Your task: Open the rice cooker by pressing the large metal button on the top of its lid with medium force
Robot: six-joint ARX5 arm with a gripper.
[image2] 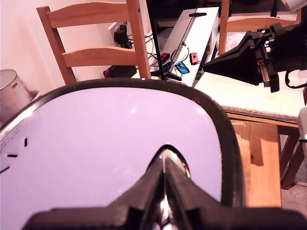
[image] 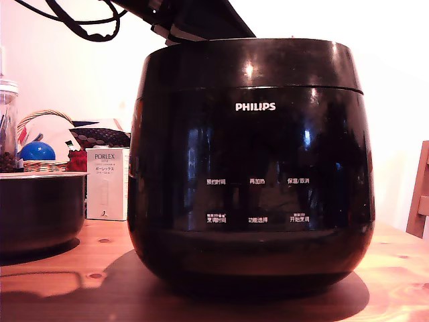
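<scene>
The rice cooker (image: pixel 251 168) stands on the wooden table, filling the middle of the exterior view, glossy black with a white PHILIPS logo. Its lid (image: pixel 248 64) sits down flush on the body. In the wrist view the lid (image2: pixel 105 143) is a shiny top reflecting pale violet light. My gripper (image2: pixel 163 157) is shut, its two black fingers pressed together with the tips down on the metal button (image2: pixel 181 164), of which only a bright sliver shows around them. The exterior view catches just the dark arm (image: pixel 184 23) coming down behind the lid's upper rim; the fingertips are hidden there.
A low dark metal pot (image: pixel 40 211) sits at the exterior view's left, with a white PORLEX box (image: pixel 107 184), a basket (image: pixel 40 161) and a glass jar (image: pixel 8 127) behind it. Wooden chairs (image2: pixel 96 52), a second robot arm's black gripper (image2: pixel 254 57) and the table edge (image2: pixel 254 158) lie beyond the cooker.
</scene>
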